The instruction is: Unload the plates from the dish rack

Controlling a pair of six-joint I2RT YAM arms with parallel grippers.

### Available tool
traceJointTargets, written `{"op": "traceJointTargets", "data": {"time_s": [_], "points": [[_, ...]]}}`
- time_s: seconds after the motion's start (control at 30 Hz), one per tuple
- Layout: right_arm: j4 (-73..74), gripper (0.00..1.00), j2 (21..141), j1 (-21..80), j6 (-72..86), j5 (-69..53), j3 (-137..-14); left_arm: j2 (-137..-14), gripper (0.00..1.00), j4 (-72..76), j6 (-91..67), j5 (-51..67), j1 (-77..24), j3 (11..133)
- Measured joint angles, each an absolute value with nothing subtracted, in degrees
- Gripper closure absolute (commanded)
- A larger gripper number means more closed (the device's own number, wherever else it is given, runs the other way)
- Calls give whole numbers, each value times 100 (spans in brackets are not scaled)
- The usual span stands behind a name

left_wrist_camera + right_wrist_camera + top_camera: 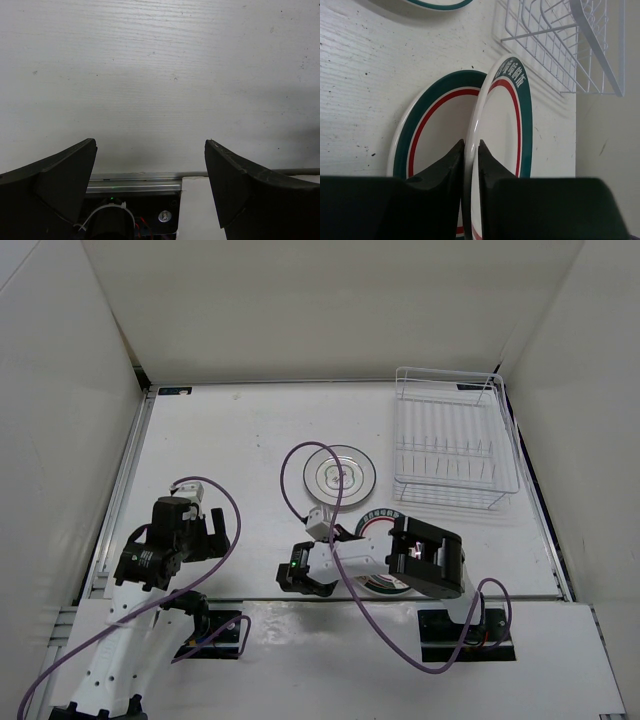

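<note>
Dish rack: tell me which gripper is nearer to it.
Right. The right gripper, pinching a green-rimmed plate, is just in front of the dish rack; the left gripper, open, sits far off to its left.

1. The flat white surface (230, 440) has a faint wood grain and carries small dark specks toward its right side.
2. A rectangular white wire dish rack (450, 490) stands on it at the far right corner.
3. A round white plate with thin grey rings (340, 472) lies flat near the middle, left of the rack and apart from it.
4. A round white plate with a broad dark-green band and red line (415, 135) lies flat at the near right.
5. A lettered green-banded plate (502, 120) stands tilted on edge over it; its lower edge is hidden.
</note>
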State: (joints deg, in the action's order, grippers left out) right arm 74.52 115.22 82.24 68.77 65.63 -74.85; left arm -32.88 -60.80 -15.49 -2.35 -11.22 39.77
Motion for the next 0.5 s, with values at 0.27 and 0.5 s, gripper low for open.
{"op": "traceJointTargets", "data": {"time_s": [0.27,0.5], "points": [[7509,46,11570,8224,6941,6517,-7435,-3295,0,-6080,-1549,-211,-1122,3977],[7511,29,11570,8224,6969,6484,-7456,-3295,0,-6080,-1549,-209,-1122,3977]]}}
